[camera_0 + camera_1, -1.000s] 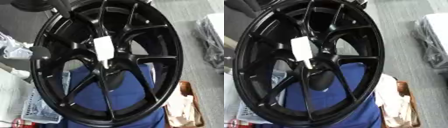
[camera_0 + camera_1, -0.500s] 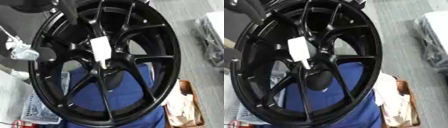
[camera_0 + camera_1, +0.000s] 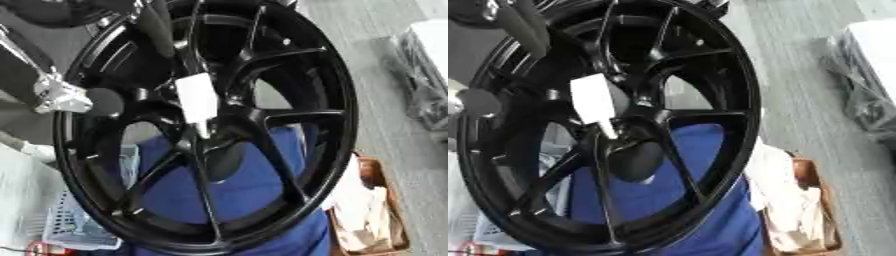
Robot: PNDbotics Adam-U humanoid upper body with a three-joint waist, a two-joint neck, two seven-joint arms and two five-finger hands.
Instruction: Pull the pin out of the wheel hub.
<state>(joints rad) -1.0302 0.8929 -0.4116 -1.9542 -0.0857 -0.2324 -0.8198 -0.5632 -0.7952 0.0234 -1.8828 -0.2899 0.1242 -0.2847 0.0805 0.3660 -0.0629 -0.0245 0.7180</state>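
Still, white pin [image 3: 198, 102] in wheel hub [image 3: 206, 131]

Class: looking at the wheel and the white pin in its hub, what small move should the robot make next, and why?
Probably bring the left hand down onto the white pin. The pin still sits in the hub of the black wheel, and the hand is above it, not touching.

The wheel [image 3: 289, 125] is glossy black, its pin [image 3: 197, 100] plain white. Behind the spokes lies blue cloth [image 3: 249, 185]. A brown box [image 3: 811, 200] holds pale cream rags; the floor [image 3: 385, 115] is grey.
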